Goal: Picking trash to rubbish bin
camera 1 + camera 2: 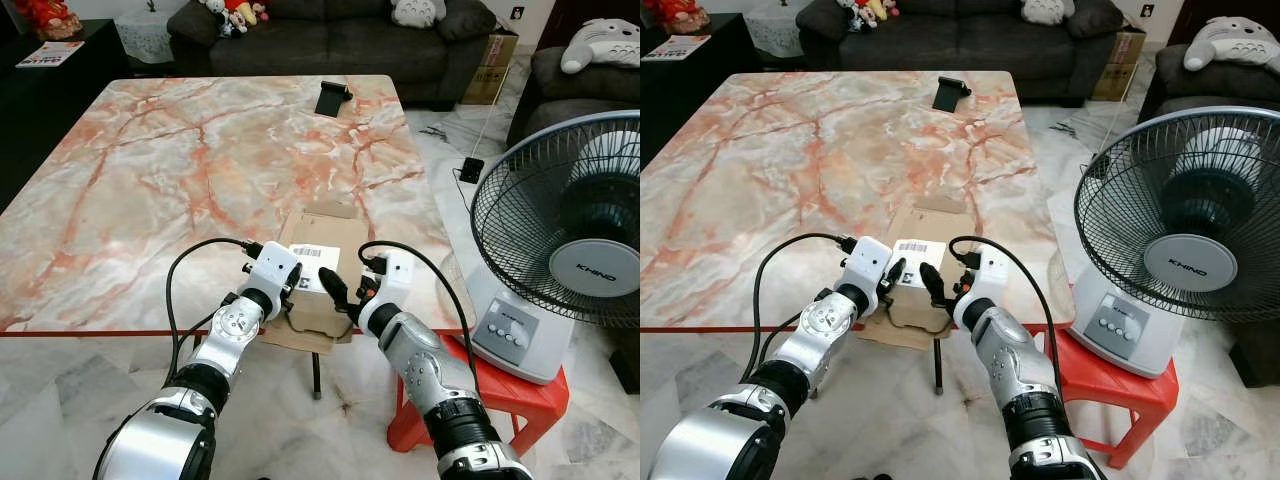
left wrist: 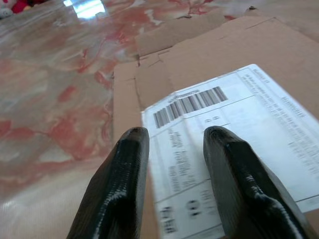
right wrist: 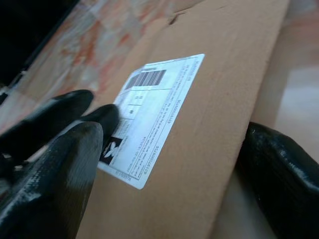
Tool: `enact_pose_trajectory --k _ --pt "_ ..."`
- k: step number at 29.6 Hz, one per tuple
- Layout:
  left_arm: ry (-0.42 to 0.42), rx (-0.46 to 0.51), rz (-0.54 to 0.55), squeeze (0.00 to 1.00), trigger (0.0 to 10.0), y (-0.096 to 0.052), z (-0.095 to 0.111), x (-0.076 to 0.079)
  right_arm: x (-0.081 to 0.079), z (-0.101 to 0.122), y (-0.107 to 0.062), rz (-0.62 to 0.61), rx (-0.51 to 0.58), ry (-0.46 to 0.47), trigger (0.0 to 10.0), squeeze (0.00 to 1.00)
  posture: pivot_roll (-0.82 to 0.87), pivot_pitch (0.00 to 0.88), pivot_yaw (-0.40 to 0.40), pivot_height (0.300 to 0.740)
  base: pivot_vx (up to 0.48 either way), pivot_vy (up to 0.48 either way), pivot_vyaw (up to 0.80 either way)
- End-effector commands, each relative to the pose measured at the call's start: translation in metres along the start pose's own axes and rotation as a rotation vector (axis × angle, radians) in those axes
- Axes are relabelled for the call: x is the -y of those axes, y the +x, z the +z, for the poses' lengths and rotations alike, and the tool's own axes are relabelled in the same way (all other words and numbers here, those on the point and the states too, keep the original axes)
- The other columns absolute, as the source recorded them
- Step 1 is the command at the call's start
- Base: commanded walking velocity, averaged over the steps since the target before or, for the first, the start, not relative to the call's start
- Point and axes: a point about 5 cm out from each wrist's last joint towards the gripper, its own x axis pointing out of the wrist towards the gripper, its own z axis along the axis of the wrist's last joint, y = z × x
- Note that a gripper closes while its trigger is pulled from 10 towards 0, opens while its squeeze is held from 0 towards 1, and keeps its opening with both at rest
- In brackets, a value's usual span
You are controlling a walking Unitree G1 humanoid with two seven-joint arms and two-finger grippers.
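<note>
Currently 2 grippers flank a flattened brown cardboard box with a white shipping label (image 1: 318,272) at the marble counter (image 1: 150,190) near edge. Left gripper (image 2: 174,149) jaws released over the label; right gripper (image 1: 342,297) jaws released astride the box edge. Both should clench evenly before lifting.

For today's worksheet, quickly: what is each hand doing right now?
Left hand: open, fingers over the cardboard box label.
Right hand: open, fingers straddling the box's edge.

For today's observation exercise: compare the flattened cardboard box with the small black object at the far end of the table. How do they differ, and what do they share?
The cardboard box is brown, and it bears a white shipping label; the black object is dark and plain. The box looks much larger. The box lies at the near edge, overhanging it, between the left gripper and right gripper; the black object sits at the far edge, apart from both. They share the marble table.
</note>
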Motion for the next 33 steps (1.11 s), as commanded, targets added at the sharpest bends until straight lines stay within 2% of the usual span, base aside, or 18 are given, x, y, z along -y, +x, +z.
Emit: enact_pose_trajectory --k 1,6,7,8,9,16,33 --pt "-0.012 -0.005 -0.002 0.00 10.0 0.002 0.001 0.000 -0.009 0.002 0.000 0.053 0.000 0.003 10.0 0.00 -0.14 0.047 0.032 0.740 0.000 0.000 0.00" --pt "-0.021 -0.001 0.006 0.00 10.0 0.001 0.001 0.000 -0.015 0.000 0.000 0.104 -0.016 -0.004 10.0 0.00 -0.13 0.049 0.028 0.740 0.000 0.000 0.00" --pt "-0.023 -0.001 0.008 0.00 10.0 0.001 0.001 -0.001 -0.018 0.000 0.000 0.121 -0.014 -0.002 5.8 0.00 -0.13 0.052 0.027 0.740 0.000 0.000 0.00" --pt "-0.023 -0.001 0.008 0.00 10.0 0.001 0.001 -0.001 -0.018 0.000 0.000 0.121 -0.014 -0.002 5.8 0.00 -0.13 0.052 0.027 0.740 0.000 0.000 0.00" --pt "-0.023 -0.001 0.010 0.00 10.0 0.001 0.001 -0.002 -0.020 0.001 -0.001 0.138 -0.005 0.018 0.0 0.00 -0.13 0.052 0.026 0.740 0.000 0.000 0.00" --pt "-0.024 -0.004 0.027 0.00 10.0 -0.001 -0.002 -0.005 -0.026 -0.001 -0.005 0.208 -0.023 0.017 0.0 0.00 -0.12 0.049 0.013 0.740 0.000 0.000 0.00" --pt "-0.021 -0.001 0.037 0.00 10.0 -0.003 -0.003 -0.001 -0.018 0.003 -0.010 0.205 -0.030 0.005 0.0 0.00 -0.12 0.044 -0.026 0.740 0.000 0.000 0.00"
